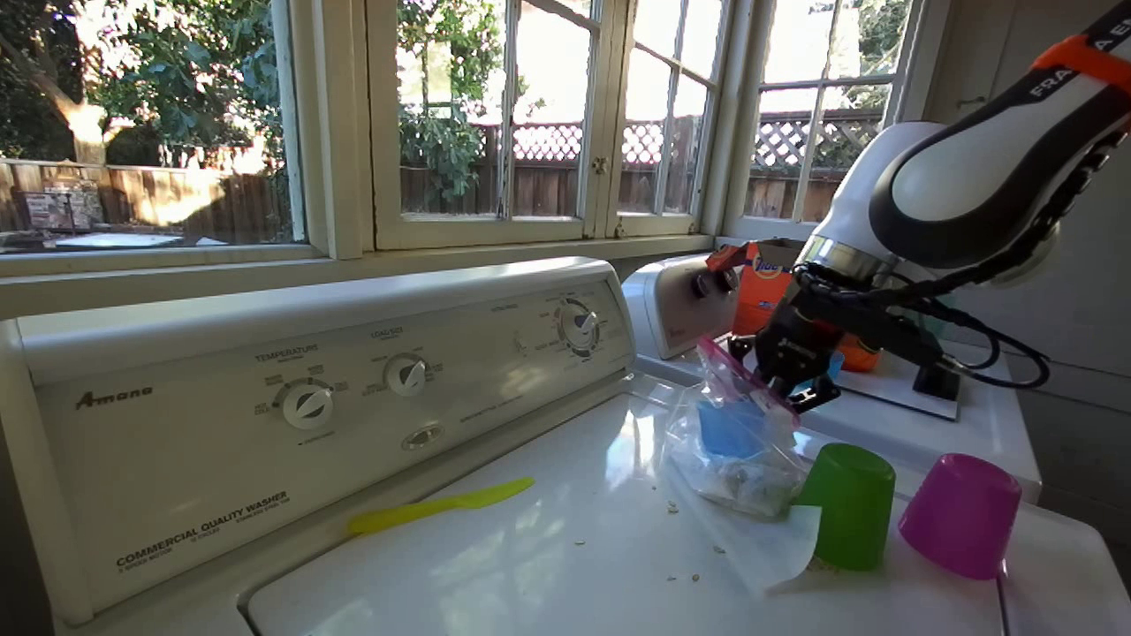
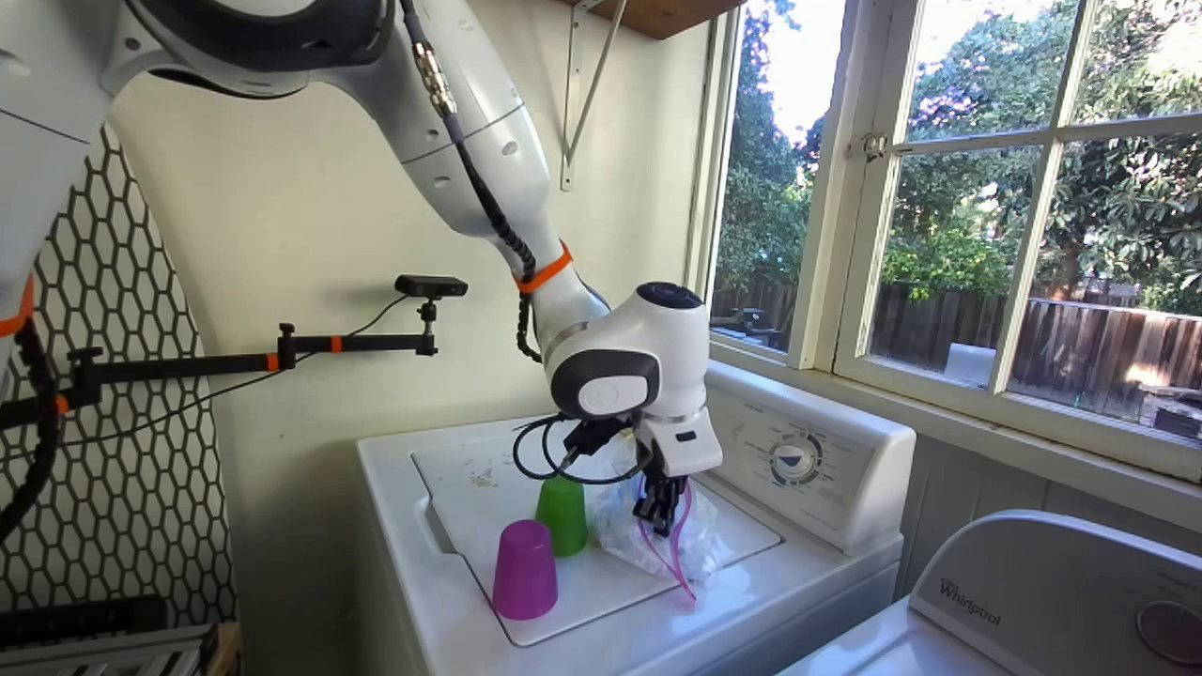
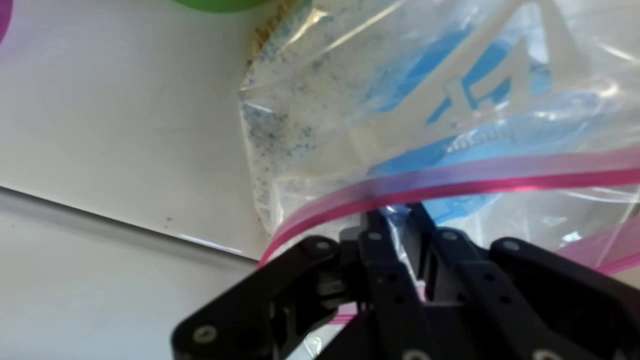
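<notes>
A yellow-green plastic knife (image 1: 439,506) lies at the back of a white washer (image 1: 482,552), leftmost of the loose things in an exterior view; pale crumbs (image 1: 671,508) dot the lid (image 1: 548,592) farther right; a clear zip bag (image 1: 742,481) with a pink seal rests there next, below the robot arm (image 1: 954,190); an upturned green cup (image 1: 850,508) stands just beside the bag, crowding that flank; an upturned magenta cup (image 1: 960,517) stands right of it, near but apart. The gripper (image 3: 397,219) reaches into the bag's open mouth, a pink strip on either side; its jaws stand narrow, clear plastic showing between the fingers (image 3: 382,270); they pinch it. Inside the bag sit a blue object (image 1: 729,430) and white grains (image 3: 290,130) flecked with blue; behind the gripper, an orange box (image 1: 762,296) with a flap bent out stands on a second appliance (image 1: 685,314). "Amana," "COMMERCIAL QUALITY WASHER," "TEMPERATURE" and "LOAD SIZE" run left to right across the washer's control panel (image 1: 486,362); "Tide" marks the orange box; "FRA" can be made out on the arm at far right; in an exterior view, "Whirlpool" (image 2: 970,604) is lettered on the second appliance.
</notes>
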Robot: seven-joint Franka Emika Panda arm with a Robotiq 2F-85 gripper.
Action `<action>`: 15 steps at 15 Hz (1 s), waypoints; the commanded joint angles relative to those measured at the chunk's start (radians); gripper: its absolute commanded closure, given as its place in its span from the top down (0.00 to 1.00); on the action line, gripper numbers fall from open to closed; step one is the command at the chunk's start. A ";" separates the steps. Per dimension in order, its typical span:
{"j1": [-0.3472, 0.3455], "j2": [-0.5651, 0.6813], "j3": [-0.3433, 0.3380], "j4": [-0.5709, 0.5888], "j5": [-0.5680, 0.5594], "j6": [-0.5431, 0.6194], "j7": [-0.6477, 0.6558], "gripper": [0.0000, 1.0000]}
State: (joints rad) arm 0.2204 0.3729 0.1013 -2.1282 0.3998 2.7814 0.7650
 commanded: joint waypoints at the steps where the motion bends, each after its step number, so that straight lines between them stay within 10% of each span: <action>1: 0.009 -0.061 -0.003 -0.046 -0.025 0.013 0.005 0.04; 15: 0.098 -0.154 -0.094 -0.184 -0.136 0.326 0.069 0.04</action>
State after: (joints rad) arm 0.2572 0.2545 0.0722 -2.2468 0.3327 3.0253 0.7723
